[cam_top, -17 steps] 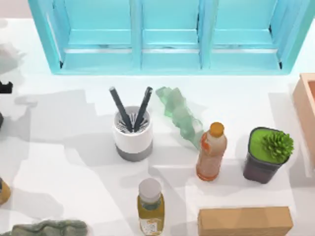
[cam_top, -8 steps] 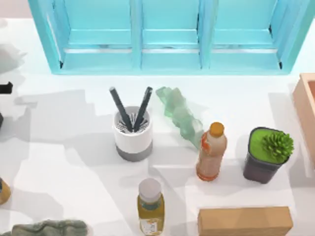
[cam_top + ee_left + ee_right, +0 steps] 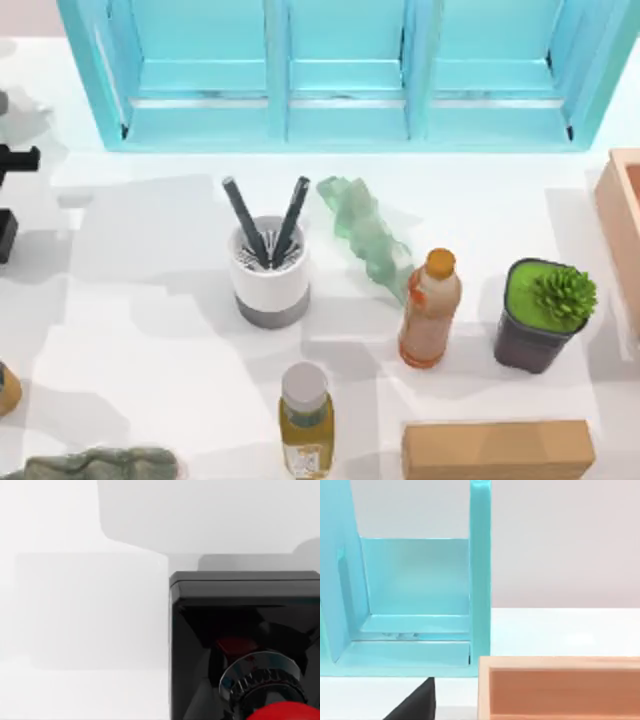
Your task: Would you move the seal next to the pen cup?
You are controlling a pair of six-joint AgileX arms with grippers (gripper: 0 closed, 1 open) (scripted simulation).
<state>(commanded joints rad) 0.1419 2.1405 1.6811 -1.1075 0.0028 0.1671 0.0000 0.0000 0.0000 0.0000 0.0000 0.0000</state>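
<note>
glossy black seal [image 3: 200, 645], matt white table [image 3: 150, 330]

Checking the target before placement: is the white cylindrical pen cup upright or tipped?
Upright. The white cylindrical pen cup stands on its grey bottom band, slotted rim up, two black pens sticking out.

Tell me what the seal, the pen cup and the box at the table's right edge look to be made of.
The seal: glossy black block, likely hard plastic, with sharp reflections; a chrome-like ribbed collar under a shiny red knob. The pen cup: matte white body, grey bottom band, slotted rim; plastic or ceramic, hard to say which. The box: pale, unpolished, flat-walled, probably wood.
</note>
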